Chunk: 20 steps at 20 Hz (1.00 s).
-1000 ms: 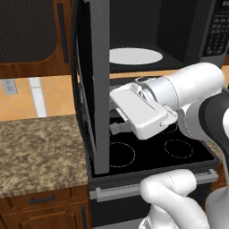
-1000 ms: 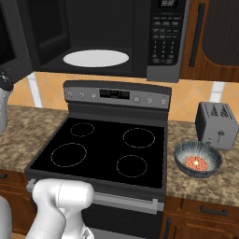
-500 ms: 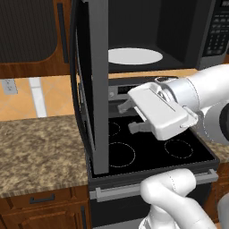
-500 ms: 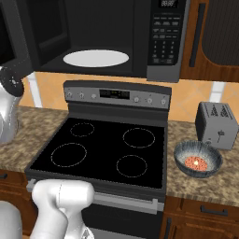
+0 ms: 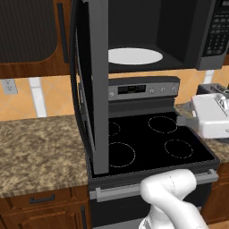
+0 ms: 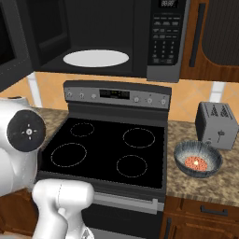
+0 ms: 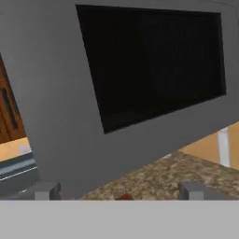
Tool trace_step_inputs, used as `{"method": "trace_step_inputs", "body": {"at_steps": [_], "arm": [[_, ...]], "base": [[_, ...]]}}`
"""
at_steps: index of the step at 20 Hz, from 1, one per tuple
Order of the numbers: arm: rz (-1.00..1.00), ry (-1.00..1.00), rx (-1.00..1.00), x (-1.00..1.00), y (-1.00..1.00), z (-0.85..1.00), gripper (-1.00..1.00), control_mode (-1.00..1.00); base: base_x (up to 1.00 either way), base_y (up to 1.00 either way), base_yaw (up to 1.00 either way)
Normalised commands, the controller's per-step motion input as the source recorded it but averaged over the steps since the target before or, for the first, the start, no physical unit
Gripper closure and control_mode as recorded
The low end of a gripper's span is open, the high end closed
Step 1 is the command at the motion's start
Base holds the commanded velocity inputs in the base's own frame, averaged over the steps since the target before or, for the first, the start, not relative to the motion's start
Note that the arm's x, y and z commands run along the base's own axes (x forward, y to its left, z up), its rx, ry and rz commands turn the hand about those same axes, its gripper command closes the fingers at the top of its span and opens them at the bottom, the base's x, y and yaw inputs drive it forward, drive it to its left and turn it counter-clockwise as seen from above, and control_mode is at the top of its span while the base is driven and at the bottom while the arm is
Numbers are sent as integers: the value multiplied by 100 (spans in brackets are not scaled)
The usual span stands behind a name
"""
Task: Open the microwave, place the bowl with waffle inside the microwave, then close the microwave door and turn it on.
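The small round dark blue-grey bowl with the reddish-brown waffle stands on the speckled stone counter just beside the grey toaster, probably smooth, stiff and fragile, so the wide-open gripper should pinch its rim.

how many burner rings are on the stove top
4. On the stove top: back left, back right, front left, front right. From the left base camera the open microwave door partly covers the two left rings; none look hidden.
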Motion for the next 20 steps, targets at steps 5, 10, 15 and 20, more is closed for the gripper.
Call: {"method": "trace_step_inputs", "body": {"at_steps": [5, 10, 15, 20], "arm": [[-59, 19, 1, 19, -100, -7, -100, -100], [-63, 23, 0, 19, -100, -7, -100, -100], [-54, 26, 0, 24, -100, -3, -100, -100], [-43, 25, 0, 8, -100, -16, -100, -100]], "base": [[0, 0, 0], [0, 0, 0], [0, 0, 0], [0, 0, 0]]}}
